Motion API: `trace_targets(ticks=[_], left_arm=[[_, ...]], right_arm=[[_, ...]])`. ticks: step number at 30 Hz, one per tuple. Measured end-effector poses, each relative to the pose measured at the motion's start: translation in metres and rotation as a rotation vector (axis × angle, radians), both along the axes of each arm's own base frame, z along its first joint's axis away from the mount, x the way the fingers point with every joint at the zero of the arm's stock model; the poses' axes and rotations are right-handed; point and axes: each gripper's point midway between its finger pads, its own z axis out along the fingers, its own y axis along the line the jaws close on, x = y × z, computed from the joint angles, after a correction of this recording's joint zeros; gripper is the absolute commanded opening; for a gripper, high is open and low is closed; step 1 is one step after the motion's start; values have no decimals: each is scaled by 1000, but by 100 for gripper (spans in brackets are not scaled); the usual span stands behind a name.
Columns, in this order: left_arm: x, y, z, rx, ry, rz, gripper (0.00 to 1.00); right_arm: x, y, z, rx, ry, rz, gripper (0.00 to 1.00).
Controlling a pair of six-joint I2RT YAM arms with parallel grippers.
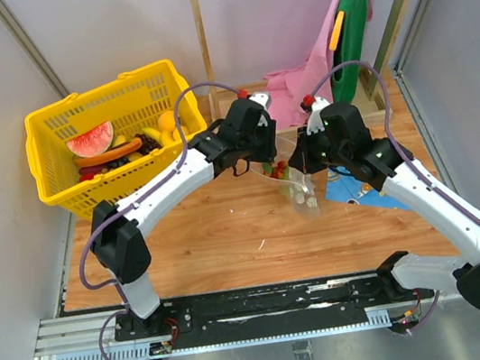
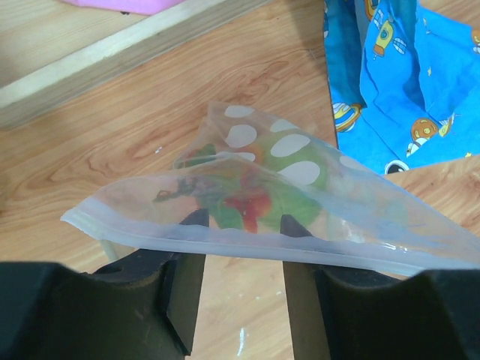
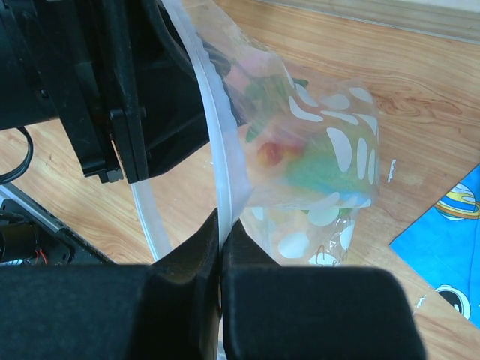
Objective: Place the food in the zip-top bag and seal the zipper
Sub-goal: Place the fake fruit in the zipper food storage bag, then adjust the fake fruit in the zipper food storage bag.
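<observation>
Two grippers at zip-top bag (image 1: 301, 190), food (image 2: 251, 202) inside: right gripper (image 3: 223, 225) pinched zipper (image 3: 214, 127), presumably for tension; left gripper (image 2: 244, 223) stood parted.

The basket (image 1: 141, 72) stands left, blue cloth (image 1: 365, 189) right of the bag (image 1: 301, 190); bare tabletop (image 1: 231, 236) in front.

We log a yellow basket (image 1: 145, 87) at the far left of the wooden surface (image 1: 222, 238). Right of the basket, at the back, a pink cloth (image 1: 299, 88) lies bunched. Further right, a green piece with orange strips (image 1: 358, 15) leans in the corner. A blue rocket-print cloth (image 1: 372, 195) lies flat, well right of the basket and nearer us.
</observation>
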Motion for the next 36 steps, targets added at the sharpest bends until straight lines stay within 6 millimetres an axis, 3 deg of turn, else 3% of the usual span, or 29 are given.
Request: trace_targets(ticks=[10,21,28,32,36], left_arm=[[-8,12,5,38,42,33,54],[-31,51,32,72,86,139,54],[-42,70,23,99,156,248,53],[-49,74,12,111,198,274,48],[-52,68,7,85,226,268,25]], right_arm=[[0,0,-1,-2,1,-2,1],[1,-1,-1,-5,-1,-8,1],[2,-1,-1,-7,-2,-10,1],[2,-1,0,-5,-4,-11,1],[3,-1,0,-4,-5,-10,1]])
